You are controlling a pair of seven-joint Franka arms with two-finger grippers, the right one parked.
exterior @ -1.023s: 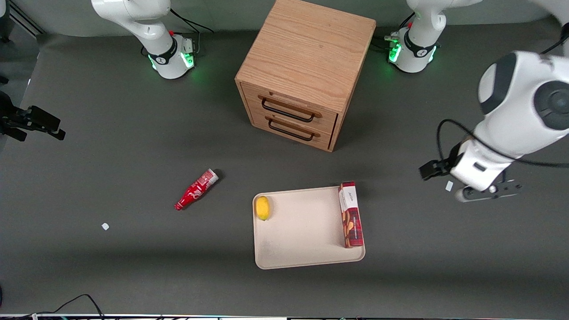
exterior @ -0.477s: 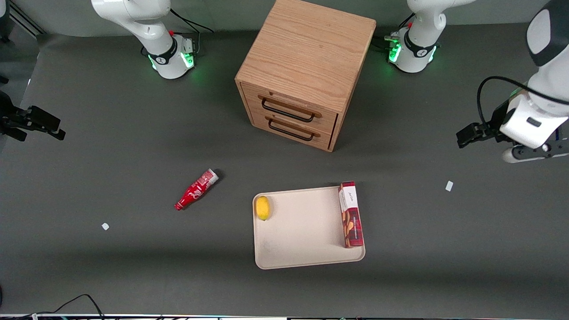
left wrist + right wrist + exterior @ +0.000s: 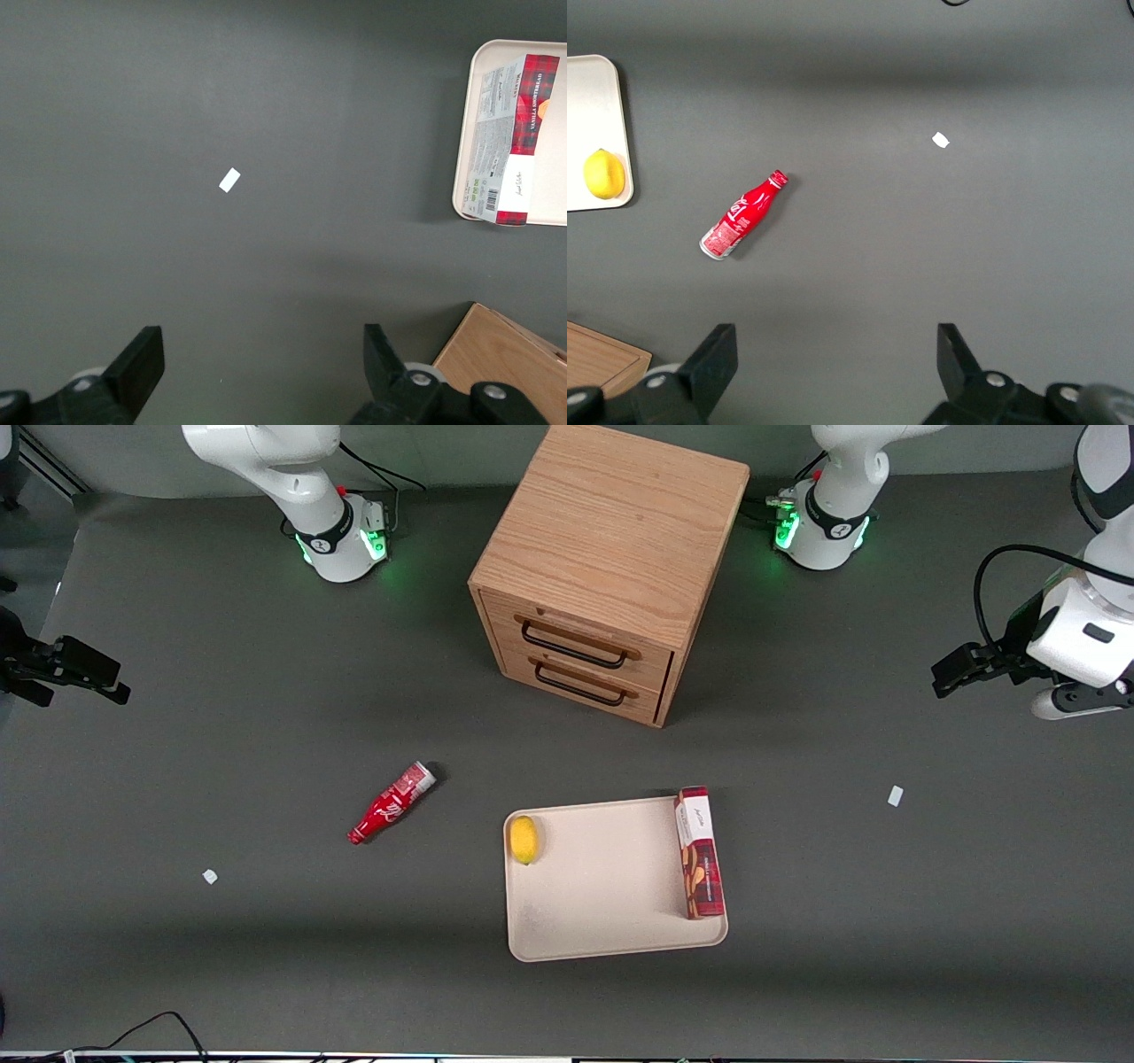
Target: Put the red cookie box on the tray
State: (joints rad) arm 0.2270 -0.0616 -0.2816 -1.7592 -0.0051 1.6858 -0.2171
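The red cookie box point(image 3: 700, 852) lies flat on the tray point(image 3: 602, 903), along the tray's edge nearest the working arm's end of the table. In the left wrist view the red cookie box point(image 3: 509, 142) shows its white and grey panels, with the tray point(image 3: 551, 177) bare beside it. My gripper point(image 3: 1083, 701) hangs high at the working arm's end of the table, well away from the tray. In the wrist view the gripper point(image 3: 261, 354) is open, with only bare dark table between its fingers.
A yellow lemon point(image 3: 524, 839) sits on the tray's edge toward the parked arm. A red bottle point(image 3: 390, 803) lies on the table toward the parked arm's end. A wooden two-drawer cabinet point(image 3: 611, 567) stands farther from the camera. A white scrap point(image 3: 896, 795) lies under my arm.
My arm has risen and drawn away from the tray toward its own end of the table. The cookie box has stayed where it lies on the tray.
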